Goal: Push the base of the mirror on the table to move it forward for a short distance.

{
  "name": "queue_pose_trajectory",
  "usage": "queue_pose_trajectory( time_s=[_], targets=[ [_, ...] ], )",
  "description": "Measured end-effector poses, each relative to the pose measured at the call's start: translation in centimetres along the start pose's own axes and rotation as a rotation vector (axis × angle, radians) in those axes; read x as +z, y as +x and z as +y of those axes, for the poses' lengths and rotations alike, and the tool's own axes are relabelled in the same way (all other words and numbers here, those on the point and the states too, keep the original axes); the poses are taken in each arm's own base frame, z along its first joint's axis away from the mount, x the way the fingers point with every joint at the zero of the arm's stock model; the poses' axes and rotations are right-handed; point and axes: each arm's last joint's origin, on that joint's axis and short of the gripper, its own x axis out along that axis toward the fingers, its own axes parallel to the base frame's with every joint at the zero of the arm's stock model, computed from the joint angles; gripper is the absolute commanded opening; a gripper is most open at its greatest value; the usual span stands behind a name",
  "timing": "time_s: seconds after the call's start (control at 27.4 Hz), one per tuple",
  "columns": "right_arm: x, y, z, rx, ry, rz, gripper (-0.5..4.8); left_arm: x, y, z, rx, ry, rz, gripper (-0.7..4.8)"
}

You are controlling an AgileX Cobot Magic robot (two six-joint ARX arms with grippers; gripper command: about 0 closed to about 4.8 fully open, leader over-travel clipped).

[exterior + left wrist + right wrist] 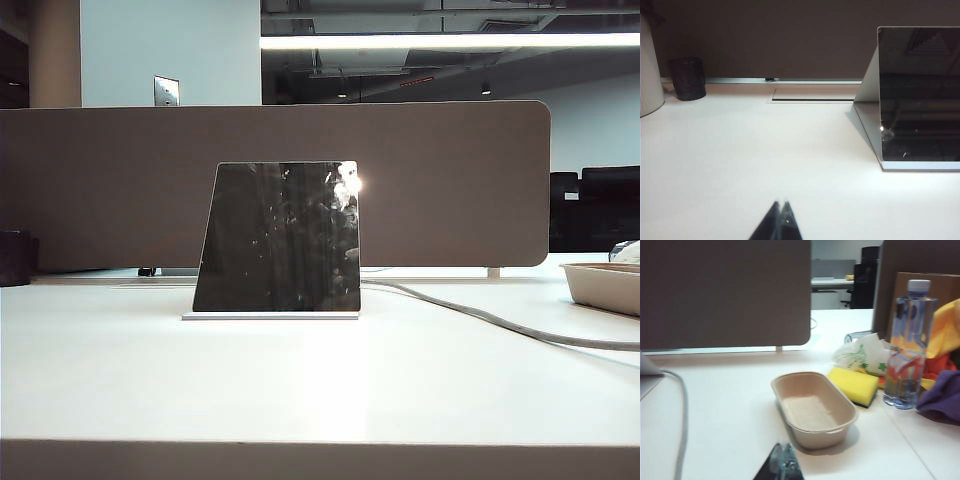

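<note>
Behind the mirror [280, 237], a brown divider [450, 180] is standing. No push is showing yet: the left gripper [781, 212] and right gripper [784, 460], tips pressed together, are hovering apart from the base of the mirror [270, 316].

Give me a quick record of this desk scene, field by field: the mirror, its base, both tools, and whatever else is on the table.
mirror: the mirror stands upright on the table, left of centre in the exterior view
base: the base of the mirror, thin pale plate, flat on the table
left tool: left tool shut, above bare table, apart from the mirror
right tool: right tool looks shut, near the tray
contact: neither tool touches the base
other items: cable, sponge, bottle, dark cup
</note>
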Motion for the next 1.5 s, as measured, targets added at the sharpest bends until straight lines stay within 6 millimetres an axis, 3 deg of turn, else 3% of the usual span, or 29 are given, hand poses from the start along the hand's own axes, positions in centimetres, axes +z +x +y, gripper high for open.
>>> queue_pose_trajectory(
  time_s=[0.37, 1.5],
  targets=[
    [-0.01, 0.0, 0.18, 0.062, -0.079, 0.001, -0.01, 0.0, 0.0, 0.0, 0.0, 0.0, 0.0, -0.01],
    [-0.01, -0.01, 0.2, 0.069, -0.08, 0.001, -0.01, 0.0, 0.0, 0.0, 0.0, 0.0, 0.0, -0.01]
  ],
)
